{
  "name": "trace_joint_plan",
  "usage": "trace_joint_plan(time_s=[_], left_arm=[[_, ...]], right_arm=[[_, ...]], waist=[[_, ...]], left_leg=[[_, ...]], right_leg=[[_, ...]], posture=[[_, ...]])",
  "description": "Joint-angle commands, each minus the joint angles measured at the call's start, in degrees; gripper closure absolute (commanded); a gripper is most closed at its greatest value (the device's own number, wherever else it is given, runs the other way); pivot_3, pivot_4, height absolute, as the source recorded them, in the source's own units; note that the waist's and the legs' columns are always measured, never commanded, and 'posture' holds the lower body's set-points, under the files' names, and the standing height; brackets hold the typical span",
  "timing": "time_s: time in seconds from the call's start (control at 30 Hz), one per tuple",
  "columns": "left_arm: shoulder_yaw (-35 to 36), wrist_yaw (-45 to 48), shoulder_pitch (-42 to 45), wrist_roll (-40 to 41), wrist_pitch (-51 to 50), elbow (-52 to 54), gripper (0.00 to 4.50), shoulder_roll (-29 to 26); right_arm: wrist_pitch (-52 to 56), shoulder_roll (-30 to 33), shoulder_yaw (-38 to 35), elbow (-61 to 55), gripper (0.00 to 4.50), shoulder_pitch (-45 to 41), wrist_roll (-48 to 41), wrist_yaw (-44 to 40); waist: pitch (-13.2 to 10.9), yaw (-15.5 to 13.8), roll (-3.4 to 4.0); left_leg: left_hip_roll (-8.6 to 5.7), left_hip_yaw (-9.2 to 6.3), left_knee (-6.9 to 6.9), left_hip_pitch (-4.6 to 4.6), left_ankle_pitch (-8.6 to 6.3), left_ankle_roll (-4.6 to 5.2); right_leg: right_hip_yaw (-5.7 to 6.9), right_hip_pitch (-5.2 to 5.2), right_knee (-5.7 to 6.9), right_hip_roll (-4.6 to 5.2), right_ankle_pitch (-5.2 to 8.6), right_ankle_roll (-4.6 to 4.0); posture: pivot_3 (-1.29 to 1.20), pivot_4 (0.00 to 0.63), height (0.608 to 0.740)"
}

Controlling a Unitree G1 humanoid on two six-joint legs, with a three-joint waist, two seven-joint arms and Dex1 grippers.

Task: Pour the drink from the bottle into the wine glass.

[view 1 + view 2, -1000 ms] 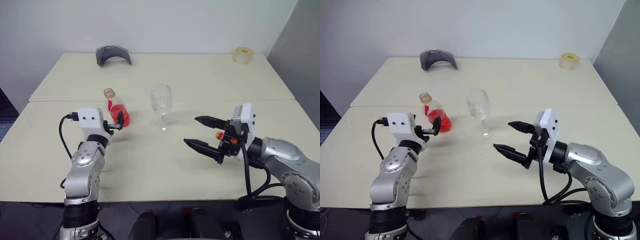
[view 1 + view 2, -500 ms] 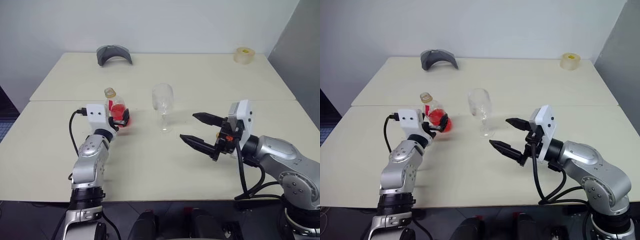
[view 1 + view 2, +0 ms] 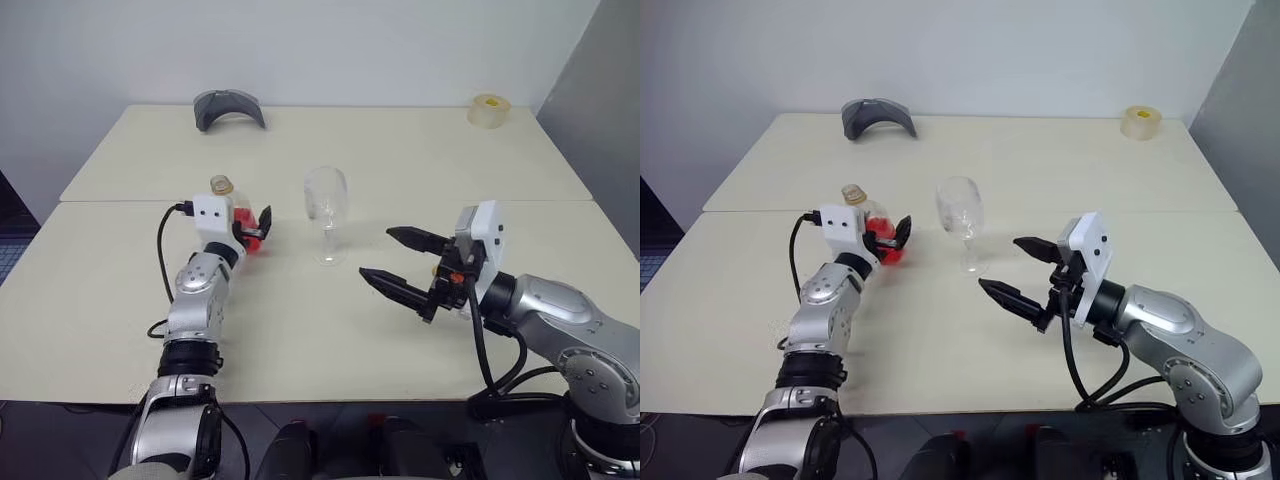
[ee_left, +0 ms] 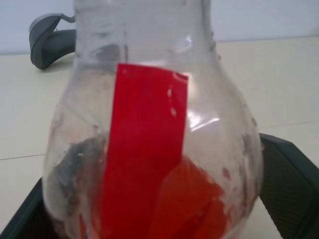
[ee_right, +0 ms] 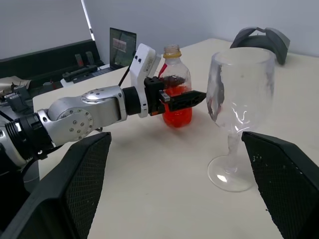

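The bottle (image 4: 149, 149) fills the left wrist view, and the top edge cuts off its neck and cap. The bottom edge cuts off its base. The left gripper's fingers (image 4: 291, 189) peek out at the two lower corners, mostly hidden behind the bottle. In the left eye view, left of the middle, the white wrist block (image 3: 215, 218) hides most of the bottle, so whether the fingers touch it is hard to tell. In the right wrist view, the right gripper's pads (image 5: 286, 181) are cut off by the bottom edge.
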State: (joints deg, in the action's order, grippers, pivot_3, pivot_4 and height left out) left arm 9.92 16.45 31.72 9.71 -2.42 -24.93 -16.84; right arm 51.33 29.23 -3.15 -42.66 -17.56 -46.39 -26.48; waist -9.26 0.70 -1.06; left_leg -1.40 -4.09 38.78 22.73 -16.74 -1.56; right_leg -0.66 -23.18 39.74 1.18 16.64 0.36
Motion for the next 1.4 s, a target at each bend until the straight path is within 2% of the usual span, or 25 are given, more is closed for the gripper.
trace_joint_plan(time_s=[0.03, 0.23, 0.4, 0.53, 0.67, 0.73, 0.97, 1.1, 1.4], left_arm=[[-0.22, 0.98, 1.45, -0.49, 2.76, -0.44, 0.42, -0.66], [0.03, 1.84, 1.18, 0.03, 3.3, -0.8, 2.13, -0.94], [-0.07, 2.44, 1.62, -0.11, 2.81, -0.13, 3.07, -1.67], [-0.93, 4.35, 3.05, -0.2, 0.49, 2.46, 3.19, -3.47], [-4.89, 11.09, 7.58, -2.13, -1.62, 3.3, 3.21, -8.16], [-7.55, 15.22, 10.6, -4.19, 0.46, 2.29, 3.21, -10.79], [-11.38, 21.94, 20.43, -8.58, 10.16, -7.79, 3.21, -14.55], [-13.65, 25.38, 26.88, -11.56, 18.29, -16.19, 3.21, -15.94], [-17.77, 26.4, 34.4, -18.86, 34.5, -30.0, 3.21, -18.34]], right_arm=[[-0.89, 0.28, -0.51, -2.6, 0.0, -0.4, -1.28, 0.98], [-1.33, 0.22, -0.29, -2.45, 0.0, -0.49, -1.08, 1.85], [-1.78, 0.13, 0.17, -2.01, 0.0, -0.7, -0.77, 1.81], [-2.5, 0.42, 0.28, -0.76, 0.0, -1.75, -0.01, 1.4], [-3.15, 0.06, 0.05, 2.23, 0.0, -5.07, 0.58, 1.48], [-3.53, -0.15, 0.49, 3.84, 0.0, -7.16, 0.92, 1.3], [-6.34, -1.57, 3.34, 10.63, 0.0, -13.39, 4.97, 0.19], [-9.29, -4.62, 5.46, 16.18, 0.0, -18.59, 8.97, 0.56], [-13.29, -8.73, 7.51, 22.87, 0.0, -22.39, 14.65, -0.42]], waist=[[0.0, -0.07, 0.0], [0.0, -0.22, 0.0], [0.0, -0.24, 0.0], [0.0, -0.22, -0.01], [-0.04, -0.18, -0.06], [-0.05, -0.18, -0.07], [-0.05, -0.08, -0.07], [-0.06, 0.66, -0.07], [-0.06, 1.08, -0.07]], left_leg=[[0.0, 0.0, 0.0, 0.01, 0.0, 0.0], [0.0, 0.0, 0.01, 0.0, 0.0, 0.0], [-0.01, 0.0, 0.01, 0.0, 0.0, 0.0], [-0.01, 0.0, 0.02, 0.01, 0.0, 0.0], [-0.01, -0.04, 0.03, 0.05, 0.01, 0.0], [-0.02, -0.05, 0.04, 0.07, 0.01, -0.01], [-0.02, -0.02, 0.03, 0.07, 0.02, -0.02], [-0.02, -0.01, 0.02, 0.11, 0.02, -0.01], [-0.05, 0.02, 0.03, 0.21, 0.02, -0.02]], right_leg=[[0.0, 0.0, -0.01, 0.0, 0.0, 0.0], [0.0, 0.0, 0.0, 0.01, 0.0, 0.0], [0.0, 0.0, 0.0, 0.01, 0.0, 0.0], [0.0, -0.01, 0.01, 0.0, 0.0, 0.0], [0.05, -0.05, 0.04, 0.0, 0.0, 0.0], [0.08, -0.05, 0.02, -0.01, 0.0, 0.0], [0.04, -0.08, 0.0, 0.0, 0.0, 0.0], [0.05, -0.16, 0.08, -0.01, 0.0, -0.01], [0.0, -0.32, 0.14, 0.0, 0.0, -0.01]], posture=[[0.0, 0.15, 0.74], [0.0, 0.15, 0.74], [0.0, 0.15, 0.74], [0.0, 0.15, 0.74], [0.0, 0.15, 0.74], [0.0, 0.15, 0.74], [0.0, 0.15, 0.74], [0.0, 0.15, 0.74], [0.0, 0.15, 0.74]])
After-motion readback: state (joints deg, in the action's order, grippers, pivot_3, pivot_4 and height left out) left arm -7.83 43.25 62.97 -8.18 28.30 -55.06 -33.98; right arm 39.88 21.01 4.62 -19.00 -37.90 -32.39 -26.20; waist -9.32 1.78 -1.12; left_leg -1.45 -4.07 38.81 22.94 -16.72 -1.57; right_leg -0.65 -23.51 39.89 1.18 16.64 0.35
